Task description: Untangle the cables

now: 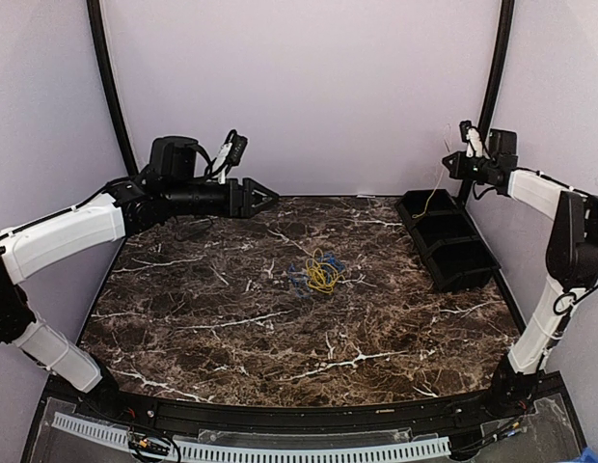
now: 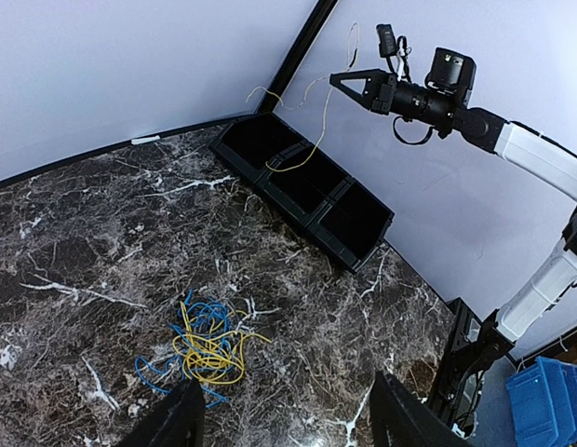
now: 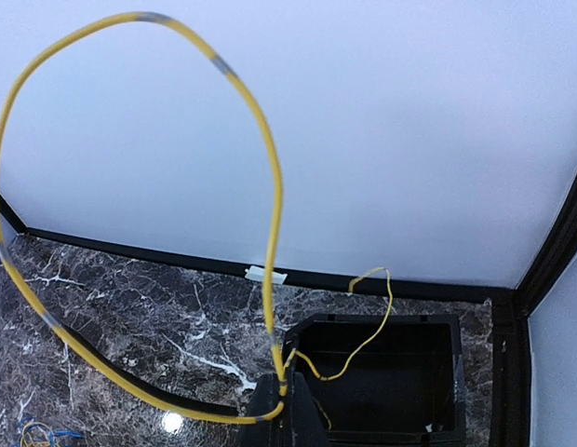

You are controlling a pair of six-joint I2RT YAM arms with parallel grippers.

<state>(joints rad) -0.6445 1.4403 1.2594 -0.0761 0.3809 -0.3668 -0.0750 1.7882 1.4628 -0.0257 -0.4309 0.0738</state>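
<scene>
A tangle of yellow and blue cables (image 1: 319, 275) lies on the marble table (image 1: 203, 318) near its middle, also low in the left wrist view (image 2: 207, 346). My left gripper (image 1: 272, 200) hovers high over the back left of the table, open and empty; its fingers (image 2: 174, 419) point nearly level out across the table. My right gripper (image 1: 448, 166) is raised at the back right, shut on one yellow cable (image 3: 278, 214). That cable loops up over the gripper (image 3: 285, 410), and its free end hangs into the far compartment of the black bin (image 3: 382, 326).
A long black bin (image 1: 451, 246) with three compartments stands along the table's right edge. Black frame posts rise at the back corners against the pale walls. A blue crate (image 2: 549, 400) sits off the table beyond the right arm's base.
</scene>
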